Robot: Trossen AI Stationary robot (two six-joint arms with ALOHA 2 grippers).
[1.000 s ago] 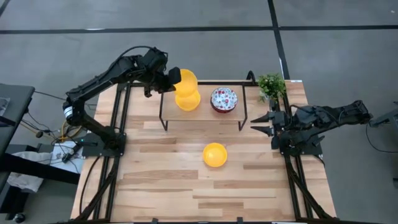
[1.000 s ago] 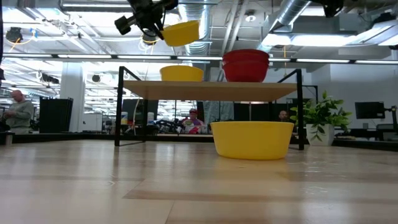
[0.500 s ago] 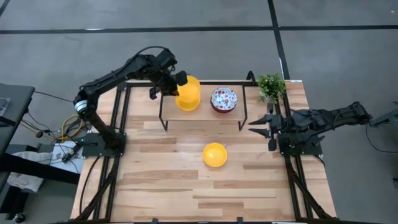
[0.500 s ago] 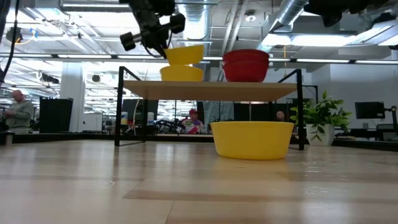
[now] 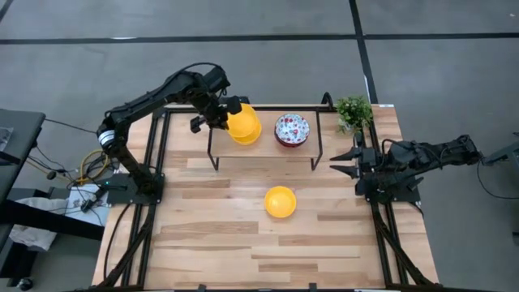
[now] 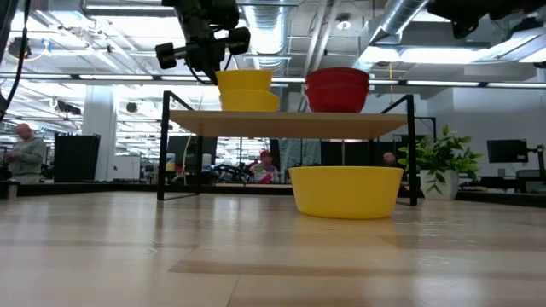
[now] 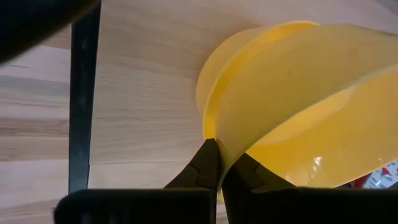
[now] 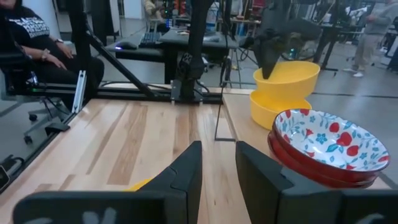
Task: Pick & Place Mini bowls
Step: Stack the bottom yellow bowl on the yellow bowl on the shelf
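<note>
My left gripper is shut on a yellow mini bowl over the raised wooden shelf. That bowl is held tilted in, or just above, a second yellow bowl standing on the shelf; I cannot tell whether they touch. Beside them on the shelf stand stacked red bowls with a floral inside. A third yellow bowl rests on its base on the table in front of the shelf. My right gripper waits open at the table's right edge, holding nothing. My left gripper pinches the upper yellow bowl by its rim, on the side toward the table's left. One finger is inside the bowl and the other outside. The fingers slant down from the table's far left. The bowl hangs tilted over the lower bowl.
The shelf's black frame stands on thin legs at the table's far middle. A green plant sits at the far right corner, close to my right arm. Bare wood spreads across the near half of the table.
My left gripper has come down and toward the table's near edge with the yellow bowl, still shut on its rim. The bowl, tilted and high above the shelf before, has partly levelled out and is now held at the top of the shelf's yellow bowl.
</note>
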